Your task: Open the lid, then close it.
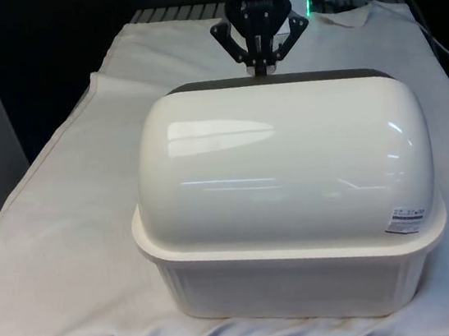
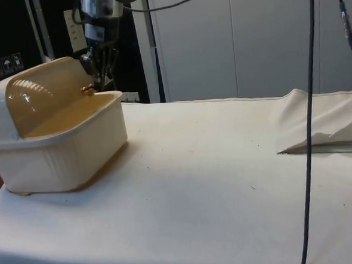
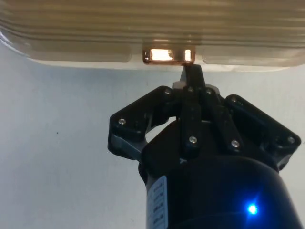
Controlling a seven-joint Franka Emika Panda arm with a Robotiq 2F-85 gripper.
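So I'm looking at the white cloth [image 2: 227, 183] covering the whole table; the cream bread box [image 1: 296, 270] is sitting on it, turning its rounded back to the front camera and its tan roll lid [image 2: 54, 91] to the robot; from the side that lid is standing partly rolled back over the tub; the gripper [image 1: 261, 68] is hanging right at the lid's edge, fingers pinched together; its tips are sitting beside the little copper handle [image 3: 167, 55], touching or not, can't tell.

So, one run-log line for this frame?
bread box: lid partly open | gripper: shut, at lid's small handle | phase: unclear
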